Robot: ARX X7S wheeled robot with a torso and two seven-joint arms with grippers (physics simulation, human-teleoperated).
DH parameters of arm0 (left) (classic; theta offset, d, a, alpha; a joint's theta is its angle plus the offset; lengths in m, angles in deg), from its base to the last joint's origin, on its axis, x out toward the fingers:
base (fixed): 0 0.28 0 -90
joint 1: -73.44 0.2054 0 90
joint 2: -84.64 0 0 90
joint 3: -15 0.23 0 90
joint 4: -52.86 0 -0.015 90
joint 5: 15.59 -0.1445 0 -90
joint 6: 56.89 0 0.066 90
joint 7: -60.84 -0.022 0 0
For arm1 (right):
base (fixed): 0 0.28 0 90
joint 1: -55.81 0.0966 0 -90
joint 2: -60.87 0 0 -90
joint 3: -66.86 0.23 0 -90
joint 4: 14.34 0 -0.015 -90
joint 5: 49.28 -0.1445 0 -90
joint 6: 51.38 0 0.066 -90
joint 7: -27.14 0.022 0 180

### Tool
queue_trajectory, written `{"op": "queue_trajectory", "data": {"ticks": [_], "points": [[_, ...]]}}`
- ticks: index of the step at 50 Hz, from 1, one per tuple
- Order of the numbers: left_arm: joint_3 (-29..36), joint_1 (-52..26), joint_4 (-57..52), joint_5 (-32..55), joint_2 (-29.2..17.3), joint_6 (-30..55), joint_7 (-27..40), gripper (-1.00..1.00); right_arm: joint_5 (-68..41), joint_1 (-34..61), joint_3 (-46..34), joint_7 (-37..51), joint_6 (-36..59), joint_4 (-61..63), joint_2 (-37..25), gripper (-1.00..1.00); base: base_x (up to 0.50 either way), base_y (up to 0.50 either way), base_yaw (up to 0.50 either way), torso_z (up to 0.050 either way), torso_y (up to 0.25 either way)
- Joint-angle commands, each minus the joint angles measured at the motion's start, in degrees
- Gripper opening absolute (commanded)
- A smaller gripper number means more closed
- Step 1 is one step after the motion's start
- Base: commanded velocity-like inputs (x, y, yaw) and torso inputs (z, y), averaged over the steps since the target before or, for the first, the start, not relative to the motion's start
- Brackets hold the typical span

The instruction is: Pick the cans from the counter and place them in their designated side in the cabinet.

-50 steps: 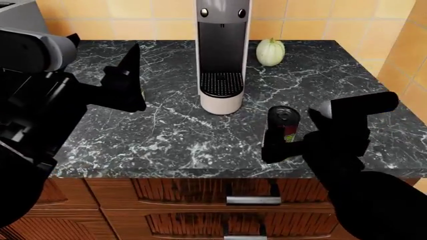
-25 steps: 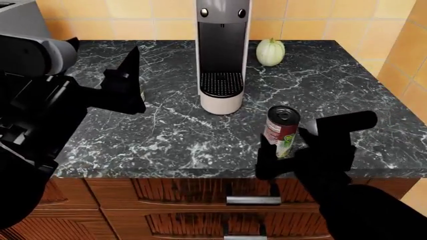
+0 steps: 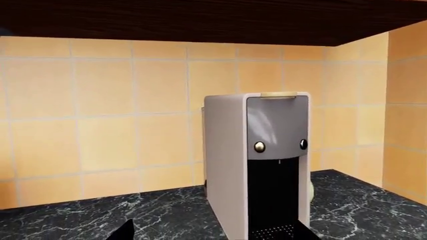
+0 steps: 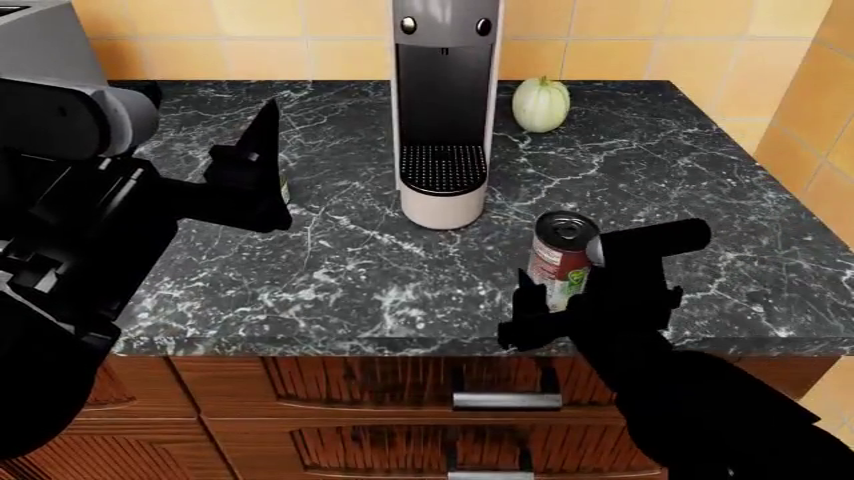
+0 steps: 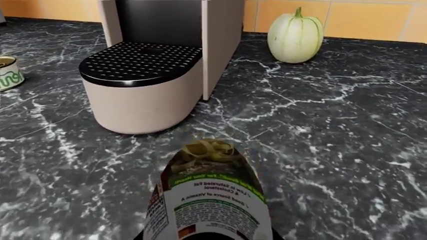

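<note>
Since a second ago my right arm has shifted only a little, and the tall can has barely moved; the can now sits tilted, its dark red top leaning toward the far left. My right fingers hold this can around its lower body, and the right wrist view shows its white and green label filling the near foreground. I cannot tell whether its base touches the black marbled bench.

My left arm has barely shifted. Its dark fingers hang above the left part of the bench, and I cannot tell how wide they stand. The short can with the pale label stands on the bench just behind them, mostly hidden in the head view.

A coffee machine stands at the far middle, with a pale green squash just to its right.
</note>
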Motion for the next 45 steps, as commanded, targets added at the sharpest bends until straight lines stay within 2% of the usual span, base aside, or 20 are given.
{"op": "queue_trajectory", "data": {"ticks": [1,10,20,24,31,34,41,45], "points": [[0.8,0.3,0.3,0.5,-0.7,-1.3,0.8,1.0,0.0,0.5,-0.3,0.4,0.4,-0.7,-0.3,-1.0,0.0,0.0,0.0,0.0,0.0],[1.0,-0.4,0.4,1.6,-1.4,-1.6,1.6,1.0,-2.9,3.2,2.7,2.2,5.7,4.4,-0.9,-1.0,0.0,0.0,0.0,0.0,0.0],[1.0,0.1,0.9,0.6,-1.5,-4.4,-0.5,1.0,-11.7,18.9,9.4,8.8,24.0,12.6,0.2,-1.0,0.0,0.0,0.0,0.0,0.0],[0.5,0.4,1.1,0.4,-1.5,-5.8,-1.6,1.0,-34.0,27.3,9.7,28.1,24.1,8.3,-4.3,-1.0,0.0,0.0,0.0,0.0,0.0],[-0.5,0.5,0.6,2.1,-1.2,-6.5,-1.4,1.0,-57.2,43.4,6.5,48.3,23.5,-3.4,-9.2,-1.0,0.0,0.0,0.0,0.0,0.002],[-1.0,-0.2,0.5,3.8,-1.5,-6.1,-0.8,1.0,-69.3,51.8,2.0,57.8,22.0,-12.6,-10.9,-1.0,0.0,0.0,0.0,0.0,0.0],[-1.6,-1.0,0.6,5.0,-2.2,-6.2,-0.6,1.0,-78.0,70.6,-7.2,60.4,21.8,-29.4,-12.7,-1.0,0.0,0.0,0.0,0.0,0.0],[-1.9,-2.7,0.6,7.2,-2.4,-5.5,0.3,1.0,-75.2,81.7,-11.1,54.5,23.4,-38.0,-12.4,-1.0,0.0,0.0,0.0,0.0,0.0]]}}
